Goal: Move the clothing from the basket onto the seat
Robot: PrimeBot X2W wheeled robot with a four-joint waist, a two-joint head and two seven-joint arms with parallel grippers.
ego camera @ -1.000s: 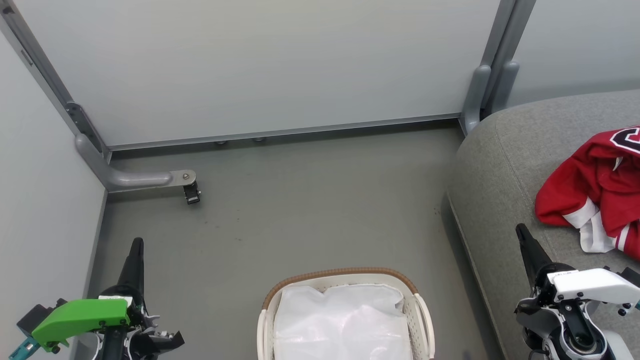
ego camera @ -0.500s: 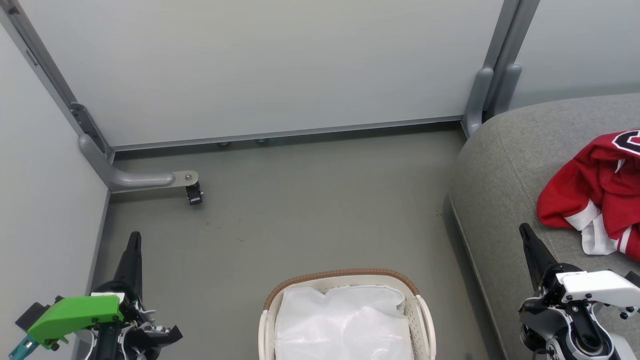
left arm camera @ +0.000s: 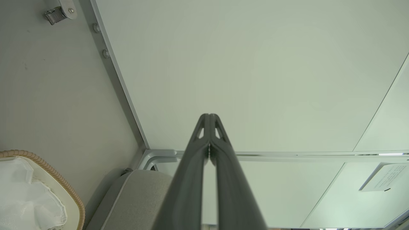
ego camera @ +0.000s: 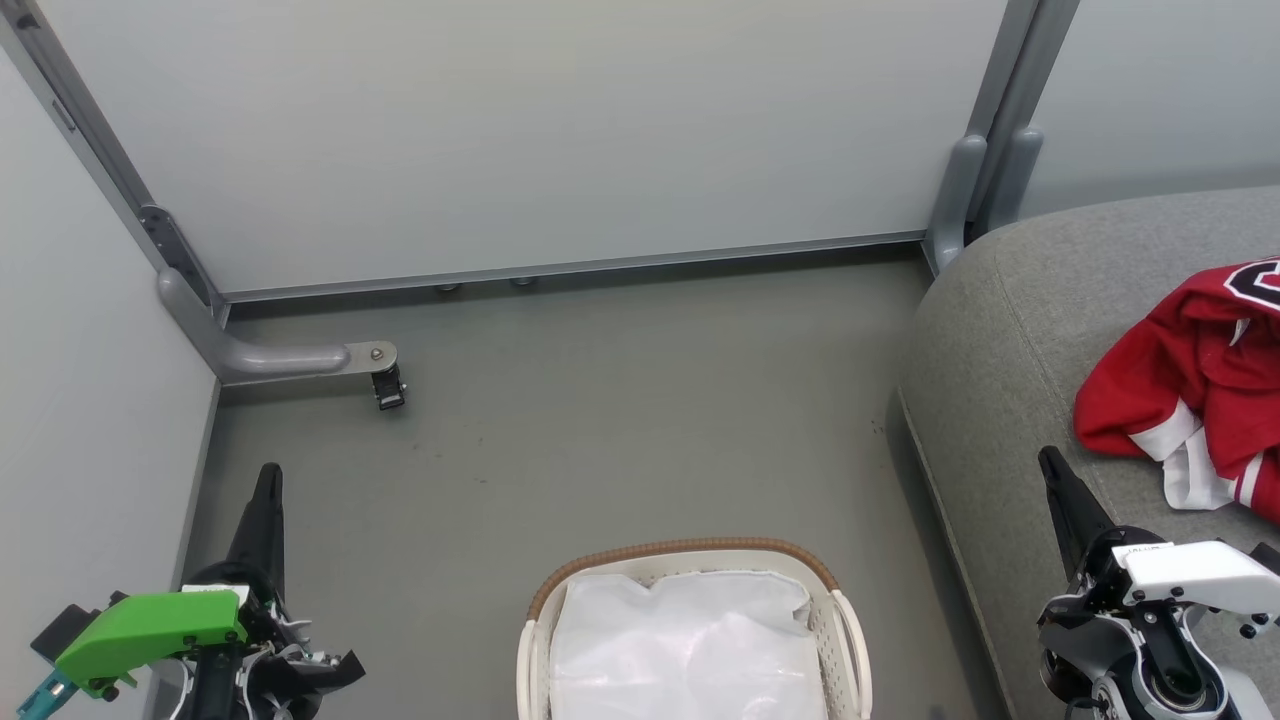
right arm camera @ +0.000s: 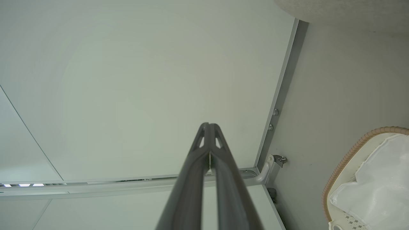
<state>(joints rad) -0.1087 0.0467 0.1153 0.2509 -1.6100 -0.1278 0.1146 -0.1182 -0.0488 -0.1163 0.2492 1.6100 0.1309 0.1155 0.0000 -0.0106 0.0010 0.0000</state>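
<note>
Grey floor (ego camera: 600, 430) between pale wall panels (ego camera: 520, 130); basket (ego camera: 682, 548) at bottom centre, white liner (ego camera: 690, 640) inside
Red clothing (ego camera: 1195, 370) with white trim lies crumpled on seat (ego camera: 1010, 330) at right, well apart from basket
Left gripper (ego camera: 268, 478) low left over floor, fingers pressed together tip to tip, holding nothing
Right gripper (ego camera: 1048, 460) low right over seat edge, near clothing but not touching; fingers likewise closed, empty

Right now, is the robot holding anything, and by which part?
Nothing is held. Both pairs of jaws are shut with nothing between them; the red clothes lie loose on the sofa.
</note>
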